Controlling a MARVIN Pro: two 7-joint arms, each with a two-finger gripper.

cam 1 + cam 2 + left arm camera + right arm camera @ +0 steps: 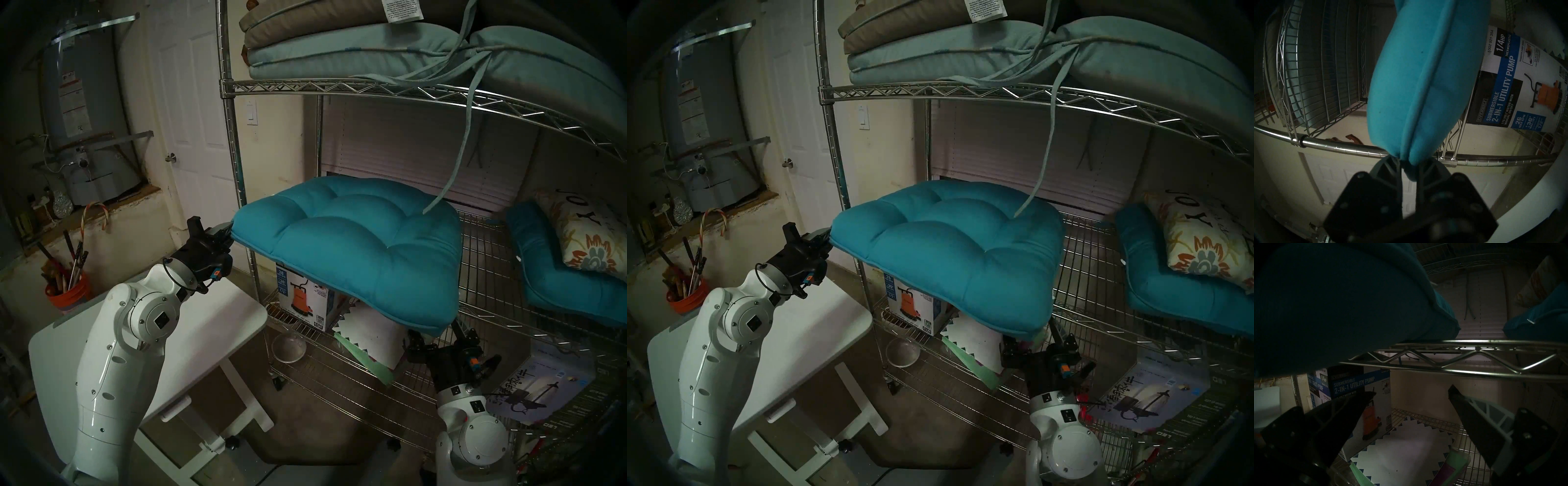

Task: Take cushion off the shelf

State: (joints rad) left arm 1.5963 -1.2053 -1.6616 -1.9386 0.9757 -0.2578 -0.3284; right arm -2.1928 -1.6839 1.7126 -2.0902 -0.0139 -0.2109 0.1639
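Note:
The bright teal tufted cushion (353, 244) (949, 251) hangs half off the front left of the chrome wire shelf (509, 258) (1102, 264), its rear part still over the middle tier. My left gripper (228, 234) (827, 237) (1407, 162) is shut on the cushion's (1417, 76) left corner, just outside the rack's front post. My right gripper (437, 334) (1034, 339) (1410, 392) stands open under the cushion's (1330, 310) near right corner, below the tier's zigzag edge, with nothing between its fingers.
A second teal cushion (563, 281) with a floral pillow (587, 234) lies on the same tier at right. Pale flat cushions (373, 51) fill the tier above, one tie strap dangling onto the cushion. A pump box (302, 298) sits on the bottom tier. A white table (203, 322) stands at left.

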